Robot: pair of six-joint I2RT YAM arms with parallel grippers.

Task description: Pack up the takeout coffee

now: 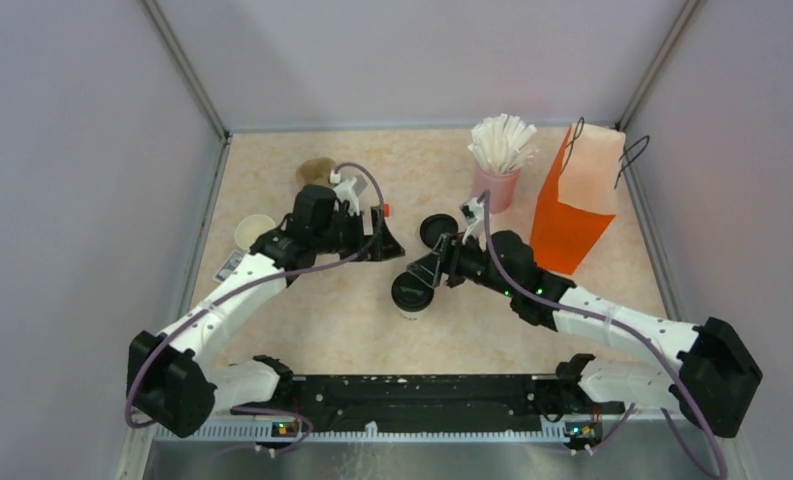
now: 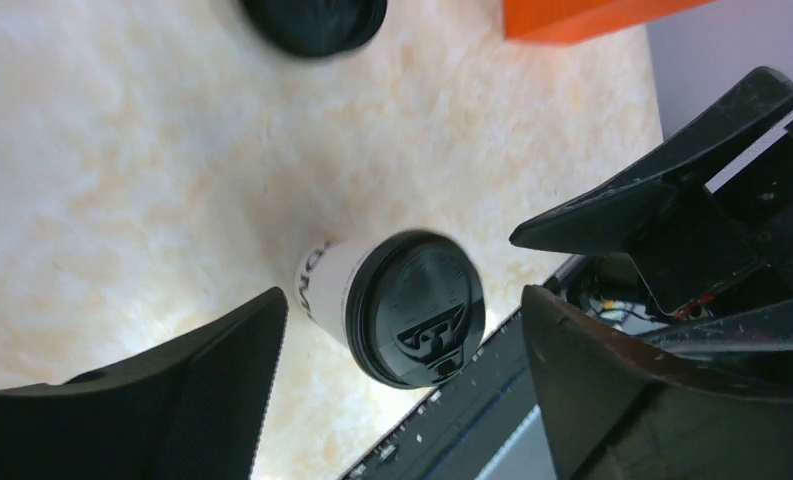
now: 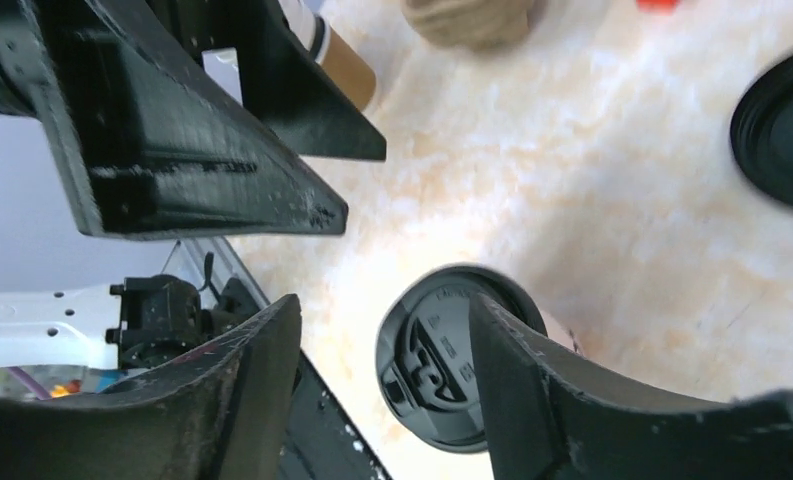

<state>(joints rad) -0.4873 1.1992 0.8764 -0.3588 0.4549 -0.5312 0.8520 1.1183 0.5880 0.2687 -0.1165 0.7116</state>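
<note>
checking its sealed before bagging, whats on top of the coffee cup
A round black lid sits on the coffee cup, covering its whole mouth. What is inside the cup cannot be seen: the lid hides it.

We took the takeout coffee [image 1: 411, 294] as datum; it stood upright on the table [image 1: 322, 325]. A loose lid [image 1: 438, 231] lay just behind it, slightly to the right. The straw cup [image 1: 499, 186] stood farther behind and right of the coffee, and the bag [image 1: 572, 205] farther right still. A cup stack [image 1: 254, 232] stood well left of the coffee, with a crumpled wad [image 1: 317, 171] behind and left. The right gripper [image 1: 427, 272] hung just behind the coffee; the left gripper [image 1: 390, 242] hung farther behind it, slightly left.
</note>
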